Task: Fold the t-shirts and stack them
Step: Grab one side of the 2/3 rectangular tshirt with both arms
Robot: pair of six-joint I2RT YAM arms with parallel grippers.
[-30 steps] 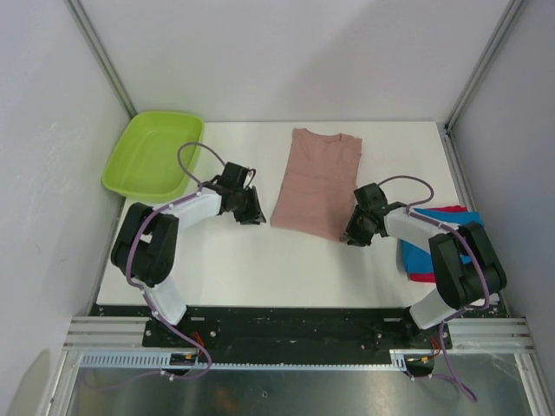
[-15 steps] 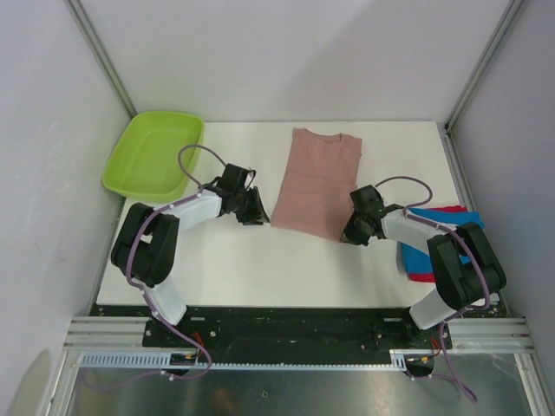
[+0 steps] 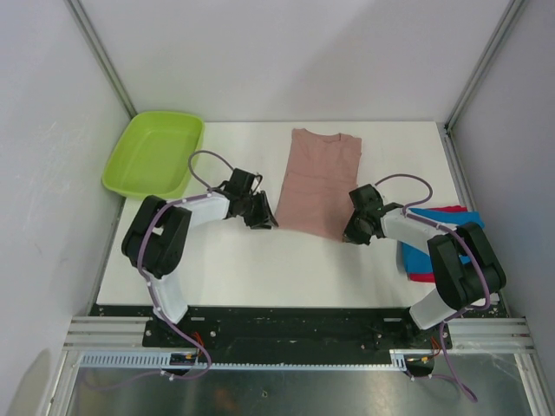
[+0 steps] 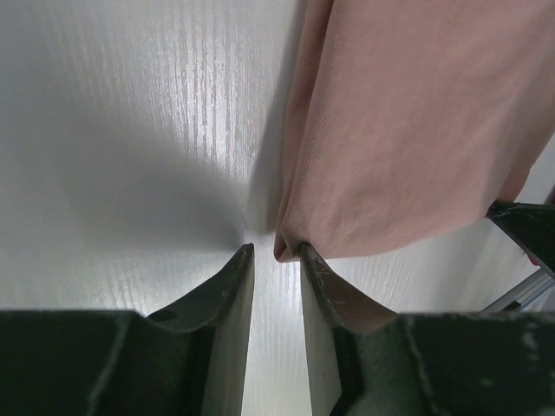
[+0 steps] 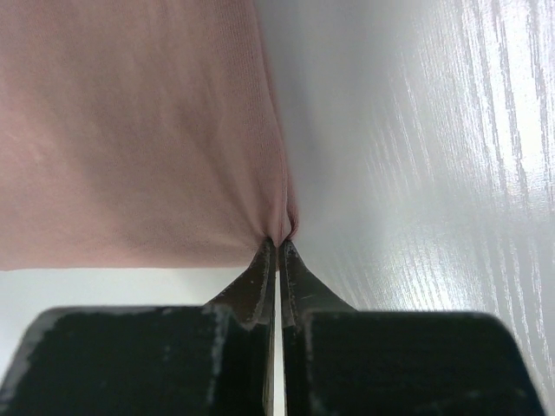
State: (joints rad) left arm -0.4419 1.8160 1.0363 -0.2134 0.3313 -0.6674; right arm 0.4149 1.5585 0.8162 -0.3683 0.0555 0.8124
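Right claw [image 5: 278, 243] pinching pink t-shirt [image 3: 316, 178] hem; left claw [image 4: 275, 251] parted at corner

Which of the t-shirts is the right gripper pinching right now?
The dusty pink t-shirt, laid out in the middle: the right gripper is shut on its near right corner. The blue t-shirt and red t-shirt lie stacked off to the right, ungripped.

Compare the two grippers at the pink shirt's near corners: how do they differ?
The left gripper stands open, the left near corner of the pink shirt just at its fingertips, unclamped; the right gripper is shut on the right near corner, puckering the cloth. Both sit low at the shirt's near hem.
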